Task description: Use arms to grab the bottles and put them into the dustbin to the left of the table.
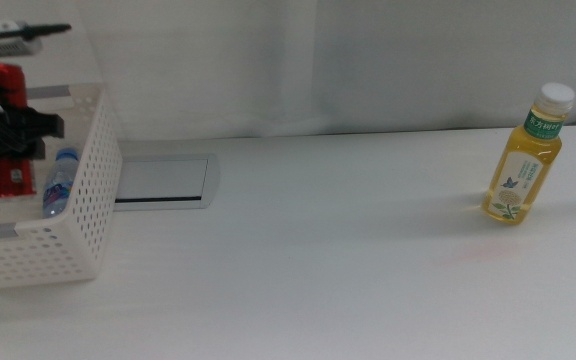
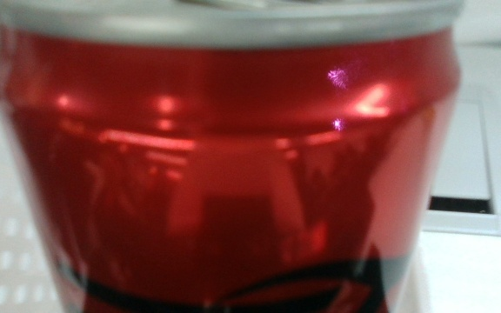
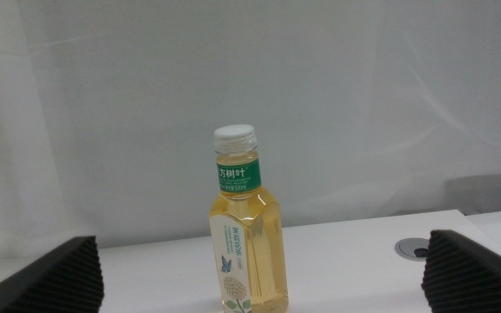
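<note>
Left end effector (image 1: pixel 8 135), black and closed around the slim red metal can (image 1: pixel 0 130), hangs over the white perforated plastic basket (image 1: pixel 68 240) at the worktop's left edge. Inside the basket a small clear water bottle with a blue cap (image 1: pixel 58 185) leans against the wall. Right end effector (image 3: pixel 259 269), its dark jaws spread wide and empty, faces the upright yellow tea bottle with a white cap (image 1: pixel 528 160) near the white worktop's (image 1: pixel 318 260) far right edge.
</note>
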You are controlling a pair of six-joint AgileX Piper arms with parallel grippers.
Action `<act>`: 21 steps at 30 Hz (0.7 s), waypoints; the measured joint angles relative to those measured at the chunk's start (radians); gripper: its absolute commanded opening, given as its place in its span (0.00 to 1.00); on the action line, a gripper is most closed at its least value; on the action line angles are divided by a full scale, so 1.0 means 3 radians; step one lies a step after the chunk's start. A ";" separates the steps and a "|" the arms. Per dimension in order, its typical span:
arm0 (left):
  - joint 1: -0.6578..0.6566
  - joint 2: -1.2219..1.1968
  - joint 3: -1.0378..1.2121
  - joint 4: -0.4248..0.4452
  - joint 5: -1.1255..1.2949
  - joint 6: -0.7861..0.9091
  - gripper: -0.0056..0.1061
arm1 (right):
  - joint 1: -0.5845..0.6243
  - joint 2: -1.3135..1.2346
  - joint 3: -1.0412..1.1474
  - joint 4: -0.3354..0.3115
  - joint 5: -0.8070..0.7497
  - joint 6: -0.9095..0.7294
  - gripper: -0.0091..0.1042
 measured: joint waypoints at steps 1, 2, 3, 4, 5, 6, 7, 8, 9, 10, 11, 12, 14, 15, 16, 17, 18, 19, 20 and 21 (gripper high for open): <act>0.0000 0.0061 0.0000 0.0000 -0.0008 -0.0021 0.02 | 0.0000 0.0000 0.0000 0.0000 0.0000 0.0000 0.99; 0.0006 0.0131 0.0000 0.0007 -0.0035 -0.0033 0.02 | 0.0000 0.0000 0.0000 0.0000 0.0000 0.0000 0.99; 0.0006 0.0185 0.0000 0.0007 -0.0048 -0.0035 0.02 | 0.0000 0.0000 0.0000 0.0000 0.0000 0.0000 0.99; 0.0013 0.0266 0.0000 0.0007 -0.0081 -0.0051 0.02 | 0.0000 0.0000 0.0000 0.0000 0.0000 0.0000 0.99; 0.0027 0.0331 0.0000 0.0007 -0.0111 -0.0058 0.02 | 0.0000 0.0000 0.0000 0.0000 0.0000 0.0000 0.99; 0.0035 0.0392 0.0000 0.0007 -0.0143 -0.0058 0.02 | 0.0000 0.0000 0.0000 0.0000 0.0000 0.0000 0.99; 0.0050 0.0437 0.0000 0.0007 -0.0177 -0.0058 0.02 | 0.0000 0.0000 0.0000 0.0000 0.0000 0.0000 0.99; 0.0065 0.0518 0.0000 0.0015 -0.0231 -0.0062 0.02 | 0.0000 0.0000 0.0000 0.0000 0.0000 0.0000 0.99; 0.0072 0.0553 -0.0002 0.0020 -0.0248 -0.0071 0.02 | 0.0000 0.0000 0.0000 0.0000 0.0000 0.0000 0.99; 0.0073 0.0581 -0.0002 0.0022 -0.0262 -0.0070 0.02 | 0.0000 0.0000 0.0000 0.0000 0.0000 0.0000 0.99; 0.0073 0.0602 -0.0002 0.0022 -0.0282 -0.0073 0.02 | 0.0000 0.0000 0.0000 0.0000 0.0000 0.0000 0.99; 0.0073 0.0620 -0.0002 0.0022 -0.0298 -0.0078 0.02 | 0.0000 0.0000 0.0000 0.0000 0.0000 0.0000 0.99; 0.0073 0.0629 -0.0002 0.0022 -0.0311 -0.0078 0.02 | 0.0000 0.0000 0.0000 0.0000 0.0000 0.0000 0.99; 0.0073 0.0634 -0.0002 0.0022 -0.0311 -0.0078 0.02 | 0.0000 0.0000 0.0000 0.0000 0.0000 0.0000 0.99; 0.0073 0.0634 -0.0002 0.0028 -0.0316 -0.0078 0.02 | 0.0000 0.0000 0.0000 0.0000 0.0000 0.0000 0.99; 0.0073 0.0634 -0.0002 0.0058 -0.0330 -0.0078 0.02 | 0.0000 0.0000 0.0000 0.0000 0.0000 0.0000 0.99; 0.0073 0.0634 -0.0002 0.0064 -0.0346 -0.0078 0.03 | 0.0000 0.0000 0.0000 0.0000 0.0000 0.0000 0.99; 0.0073 0.0634 -0.0002 0.0078 -0.0359 -0.0078 0.04 | 0.0000 0.0000 0.0000 0.0000 0.0000 -0.0007 0.99; 0.0073 0.0634 -0.0002 0.0085 -0.0376 -0.0078 0.05 | 0.0000 0.0000 0.0000 0.0000 0.0000 -0.0016 0.99; 0.0073 0.0634 -0.0002 0.0085 -0.0384 -0.0078 0.08 | 0.0000 0.0000 0.0000 0.0000 0.0000 -0.0016 0.99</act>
